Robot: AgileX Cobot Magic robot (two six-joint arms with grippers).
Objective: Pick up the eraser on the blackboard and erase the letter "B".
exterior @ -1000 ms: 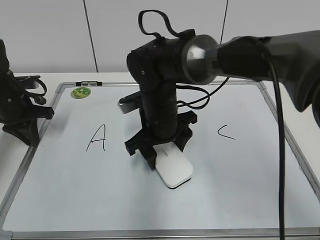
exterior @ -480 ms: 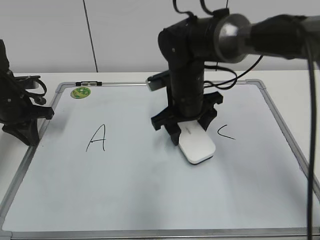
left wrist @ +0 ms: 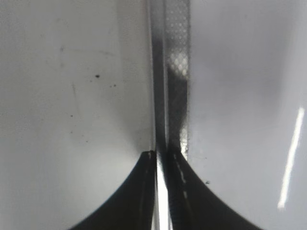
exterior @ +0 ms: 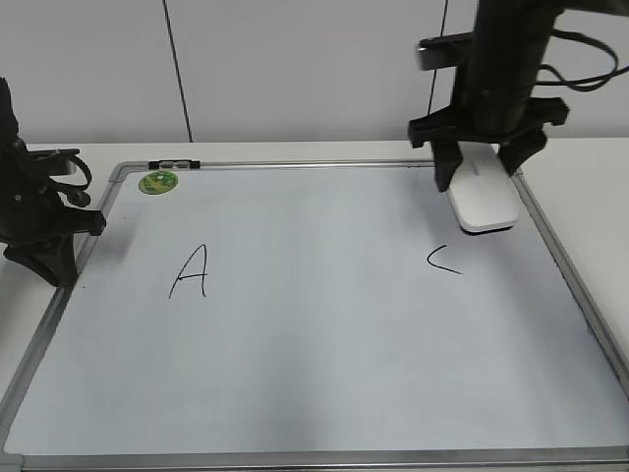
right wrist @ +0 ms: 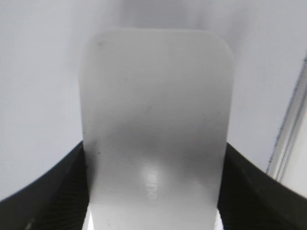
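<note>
Blackboard (exterior: 295, 383) is lying flat on the desk (exterior: 585, 187), its near edge cut off; between "A" (exterior: 190, 271) and "C" (exterior: 444, 261) no "B" is showing. Right gripper (exterior: 482, 167), arm cropped above, is clamping the eraser (exterior: 483, 197) near the right frame, having shifted right and away from mid-board. Left gripper (left wrist: 160, 155) is resting closed over the left frame.

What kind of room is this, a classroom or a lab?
Probably a robot lab or test room, though I can't be sure. A blackboard with handwritten letters lies flat on a white table, the right gripper holds the eraser above it, and plain white wall panels stand behind.
</note>
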